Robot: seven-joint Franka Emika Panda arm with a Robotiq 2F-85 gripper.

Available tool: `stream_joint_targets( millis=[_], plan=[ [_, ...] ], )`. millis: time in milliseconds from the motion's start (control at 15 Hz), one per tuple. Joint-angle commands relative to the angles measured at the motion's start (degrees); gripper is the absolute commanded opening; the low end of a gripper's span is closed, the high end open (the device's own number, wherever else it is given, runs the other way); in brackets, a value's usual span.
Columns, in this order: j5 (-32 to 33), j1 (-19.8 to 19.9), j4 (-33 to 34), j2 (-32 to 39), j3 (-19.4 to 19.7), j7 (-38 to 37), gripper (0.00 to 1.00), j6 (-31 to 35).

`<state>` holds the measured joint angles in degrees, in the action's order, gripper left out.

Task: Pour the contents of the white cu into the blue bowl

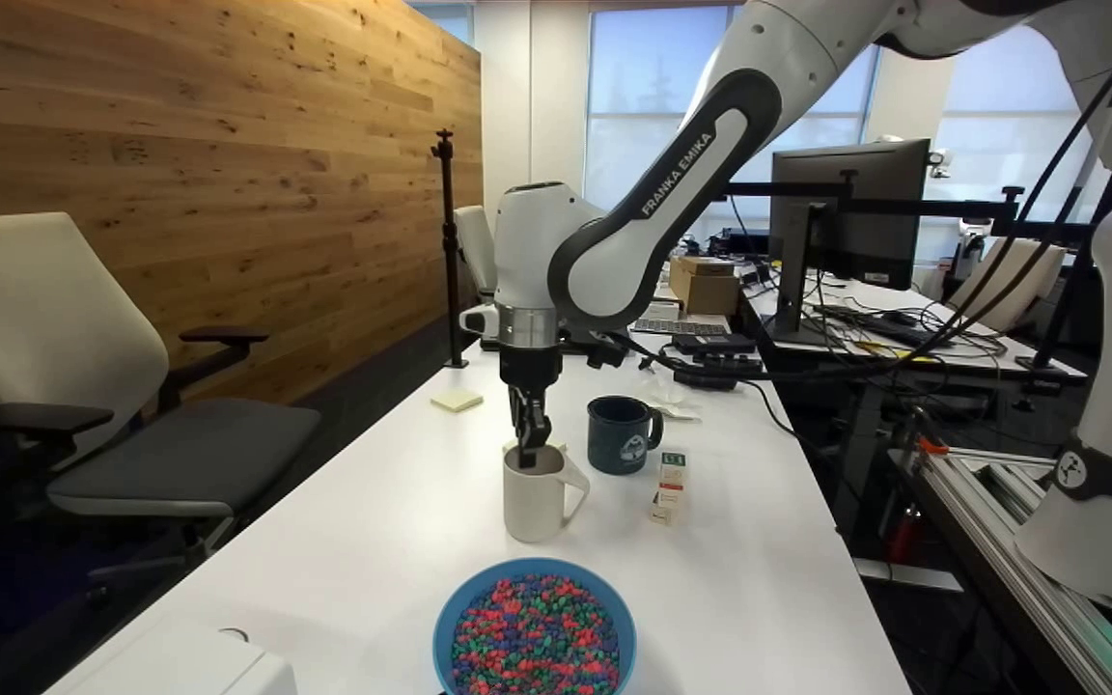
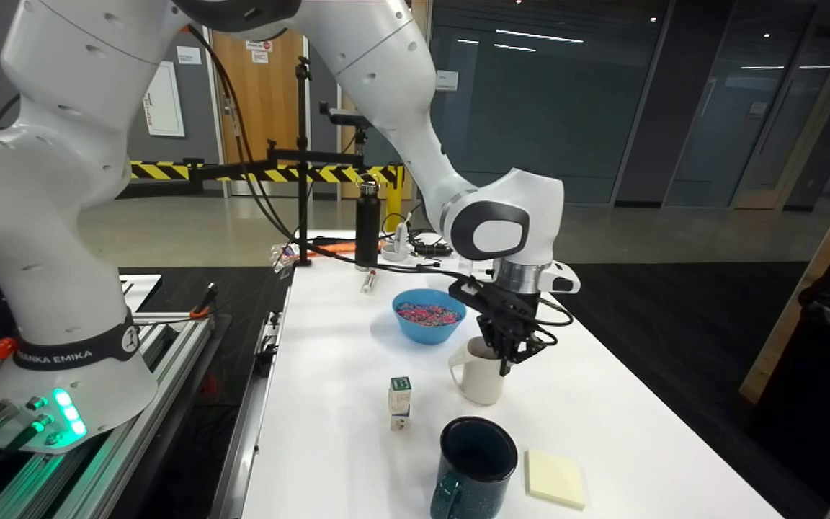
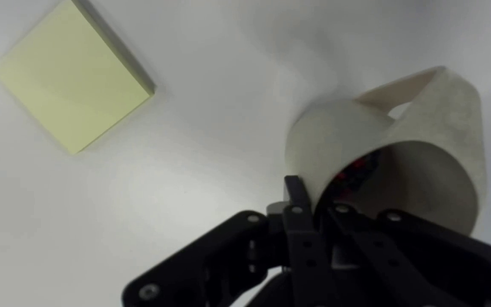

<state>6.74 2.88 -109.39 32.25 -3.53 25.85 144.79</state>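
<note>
The arm (image 1: 681, 183) rises from its base (image 1: 1097, 531), well apart from the white mug (image 1: 529, 507), arches high and slopes down toward it. The wrist (image 1: 529, 251) stands nearly vertical above the mug. Beneath, the end effector (image 3: 312, 204) points down at the mug's rim, pinching the wall, one finger (image 3: 297, 192) outside, the other inside.

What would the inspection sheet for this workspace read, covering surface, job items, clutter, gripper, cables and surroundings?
Surface: white table, seen in all three views.
Job's things: white mug, about upright, red and dark pieces inside; blue bowl, holding multicoloured pieces.
Clutter: dark mug, small stack of letter blocks, yellow notepad.
Gripper: jaws shut on the white mug's wall at the rim.
Cables: black cables strung along the robot arm; more on a nearby desk.
Surroundings: office chair, wooden wall, monitor.
</note>
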Motion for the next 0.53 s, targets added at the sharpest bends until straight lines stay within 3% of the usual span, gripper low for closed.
stream_joint_targets(
  millis=[0, 467],
  plan=[
    [2.2, -0.7, 1.0, -0.4, 0.6, -1.1, 0.01, -2.3],
    [5.0, -3.6, 0.3, -3.3, 1.1, -2.7, 0.01, -3.7]
  ],
)
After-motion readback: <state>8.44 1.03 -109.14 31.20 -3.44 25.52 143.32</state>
